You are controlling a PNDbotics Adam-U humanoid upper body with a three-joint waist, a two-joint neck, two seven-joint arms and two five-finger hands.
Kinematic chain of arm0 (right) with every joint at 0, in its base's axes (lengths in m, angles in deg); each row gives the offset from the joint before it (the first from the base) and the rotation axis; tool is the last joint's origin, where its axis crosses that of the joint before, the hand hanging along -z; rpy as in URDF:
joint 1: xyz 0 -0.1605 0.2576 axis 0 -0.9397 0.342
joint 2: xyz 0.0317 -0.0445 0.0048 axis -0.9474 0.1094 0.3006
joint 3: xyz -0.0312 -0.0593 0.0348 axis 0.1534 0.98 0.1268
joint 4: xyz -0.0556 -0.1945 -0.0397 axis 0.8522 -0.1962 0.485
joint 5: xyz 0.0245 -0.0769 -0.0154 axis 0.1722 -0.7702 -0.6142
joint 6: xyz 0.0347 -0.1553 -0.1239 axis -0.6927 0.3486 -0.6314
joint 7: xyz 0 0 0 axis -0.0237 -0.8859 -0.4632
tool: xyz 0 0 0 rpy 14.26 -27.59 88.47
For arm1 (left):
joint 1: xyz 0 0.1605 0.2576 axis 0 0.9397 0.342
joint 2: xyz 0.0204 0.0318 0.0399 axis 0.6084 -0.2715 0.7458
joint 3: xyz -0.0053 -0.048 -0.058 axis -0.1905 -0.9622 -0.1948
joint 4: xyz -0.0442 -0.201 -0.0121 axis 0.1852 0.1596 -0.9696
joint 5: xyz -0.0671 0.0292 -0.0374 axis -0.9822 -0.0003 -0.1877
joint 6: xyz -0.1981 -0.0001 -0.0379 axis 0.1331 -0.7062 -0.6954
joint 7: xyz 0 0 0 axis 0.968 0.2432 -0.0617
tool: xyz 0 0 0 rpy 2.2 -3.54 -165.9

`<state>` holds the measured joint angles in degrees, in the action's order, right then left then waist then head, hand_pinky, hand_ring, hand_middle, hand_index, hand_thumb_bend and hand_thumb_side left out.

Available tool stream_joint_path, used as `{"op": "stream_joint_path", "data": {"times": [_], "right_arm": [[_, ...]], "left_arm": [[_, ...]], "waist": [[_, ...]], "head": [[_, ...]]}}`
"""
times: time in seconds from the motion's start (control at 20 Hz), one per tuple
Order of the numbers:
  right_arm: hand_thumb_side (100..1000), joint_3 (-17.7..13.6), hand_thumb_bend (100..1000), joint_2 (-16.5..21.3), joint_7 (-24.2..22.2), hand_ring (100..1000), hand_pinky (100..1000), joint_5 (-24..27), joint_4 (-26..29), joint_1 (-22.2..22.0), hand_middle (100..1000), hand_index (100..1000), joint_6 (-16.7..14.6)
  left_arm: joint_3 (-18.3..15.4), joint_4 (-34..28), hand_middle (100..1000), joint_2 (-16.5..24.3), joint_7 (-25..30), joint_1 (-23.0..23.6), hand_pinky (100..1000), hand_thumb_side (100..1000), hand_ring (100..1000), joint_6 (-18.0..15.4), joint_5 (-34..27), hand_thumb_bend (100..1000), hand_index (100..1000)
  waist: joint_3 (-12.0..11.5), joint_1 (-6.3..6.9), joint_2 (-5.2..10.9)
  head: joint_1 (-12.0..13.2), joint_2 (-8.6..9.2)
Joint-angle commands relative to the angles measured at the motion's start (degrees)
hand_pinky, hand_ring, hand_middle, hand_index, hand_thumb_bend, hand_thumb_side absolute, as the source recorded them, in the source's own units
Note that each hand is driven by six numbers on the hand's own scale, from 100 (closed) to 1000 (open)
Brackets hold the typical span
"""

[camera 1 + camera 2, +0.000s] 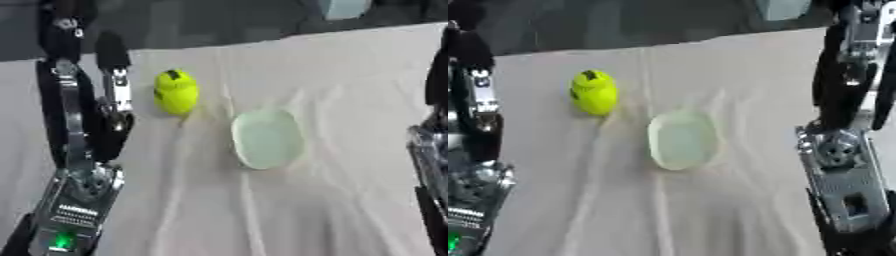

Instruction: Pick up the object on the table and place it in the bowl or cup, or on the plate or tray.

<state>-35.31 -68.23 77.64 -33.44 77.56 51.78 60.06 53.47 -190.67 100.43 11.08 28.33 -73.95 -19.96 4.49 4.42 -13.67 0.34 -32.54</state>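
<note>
White cloth (350, 75), yellow ball (176, 92), pale plate (267, 139)

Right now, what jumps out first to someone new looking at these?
The yellow-green object stands out, left of centre on the white cloth. A pale green dish sits just to its right and nearer, with nothing in it. The left hand stands at the object's left, fingers straight and not touching it.

Worktop (350, 65): covered by a pale, off-white cloth (737, 210), creased in long folds toward the near edge. Beyond the far edge: dark floor, and one pale blue-grey object (343, 7), cut off, unidentifiable.
</note>
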Motion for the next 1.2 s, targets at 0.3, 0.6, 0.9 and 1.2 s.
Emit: {"op": "stream_joint_path", "data": {"times": [0.3, 0.6, 0.9, 1.2], "right_arm": [[1000, -0.11, 100, 0.23, 0.32, 837, 582, -0.35, 0.76, 0.47, 904, 938, 0.46], [1000, -0.11, 100, 0.23, 0.34, 837, 582, -0.39, 0.76, 0.33, 904, 938, 0.54], [1000, -0.17, 100, 0.23, 0.37, 837, 583, -0.46, 0.76, 0.3, 903, 938, 0.6], [1000, -0.15, 100, 0.32, 0.36, 837, 582, -0.55, 0.76, 0.05, 903, 938, 0.74]], "left_arm": [[-0.04, -0.98, 1000, 0.05, -0.03, -0.35, 837, 1000, 871, 0.37, -0.18, 100, 983], [-0.05, -0.98, 1000, 0.61, 2.06, -0.28, 824, 1000, 855, 0.16, -1.27, 100, 972], [-0.13, -0.98, 1000, 1.44, 9.04, -0.2, 796, 1000, 831, -1.46, -3.58, 169, 965], [-0.81, -0.98, 1000, 3.87, 15.14, -0.03, 778, 1000, 826, -0.6, -9.95, 287, 960]], "waist": [[-0.24, -0.44, 0.93], [-0.49, -0.45, 1.1], [-0.45, -0.61, 1.19], [-0.3, -0.59, 1.43]], "head": [[0.1, 2.99], [0.02, 2.54], [0.15, 2.26], [0.68, 1.92]]}}
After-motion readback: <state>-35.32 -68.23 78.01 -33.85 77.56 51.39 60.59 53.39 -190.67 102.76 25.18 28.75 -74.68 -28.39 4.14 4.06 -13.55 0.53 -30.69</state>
